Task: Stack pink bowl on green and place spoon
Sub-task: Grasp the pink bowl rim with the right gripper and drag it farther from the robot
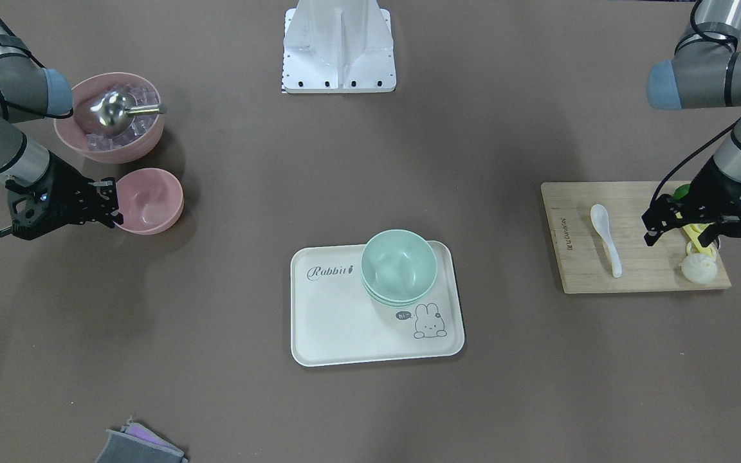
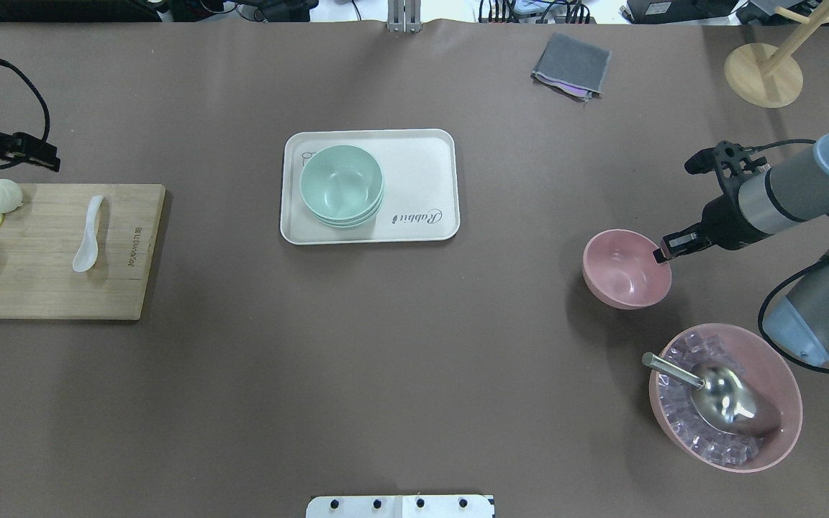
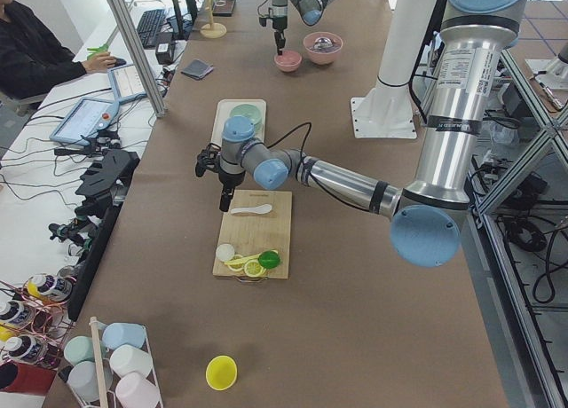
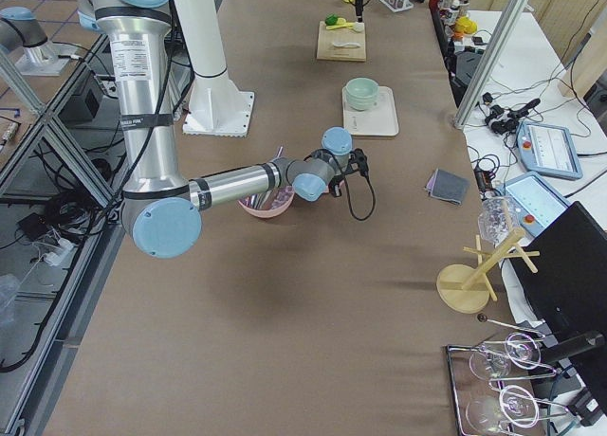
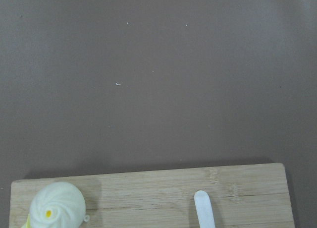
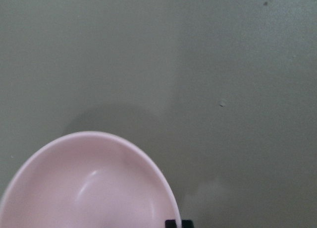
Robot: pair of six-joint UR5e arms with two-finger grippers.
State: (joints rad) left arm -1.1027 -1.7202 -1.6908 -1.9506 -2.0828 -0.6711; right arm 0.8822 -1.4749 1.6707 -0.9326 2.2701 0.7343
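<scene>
A small pink bowl [image 1: 150, 199] sits on the brown table; it also shows in the overhead view [image 2: 623, 273] and the right wrist view [image 6: 84, 188]. My right gripper [image 2: 663, 253] is closing on its rim, on the robot's right side. Stacked green bowls [image 1: 399, 265] stand on a cream tray [image 1: 338, 321] mid-table. A white spoon [image 1: 605, 238] lies on a wooden board [image 1: 576, 257]. My left gripper [image 1: 652, 226] hovers open and empty over the board's far part, beside the spoon [image 5: 205, 208].
A large pink bowl [image 2: 789, 424] with ice cubes and a metal scoop stands near the small pink bowl. A white bun [image 2: 1, 196], lemon slices, a yellow spoon and a lime lie on the board. A grey cloth [image 2: 571, 66] and a wooden stand [image 2: 763, 75] are at the far side.
</scene>
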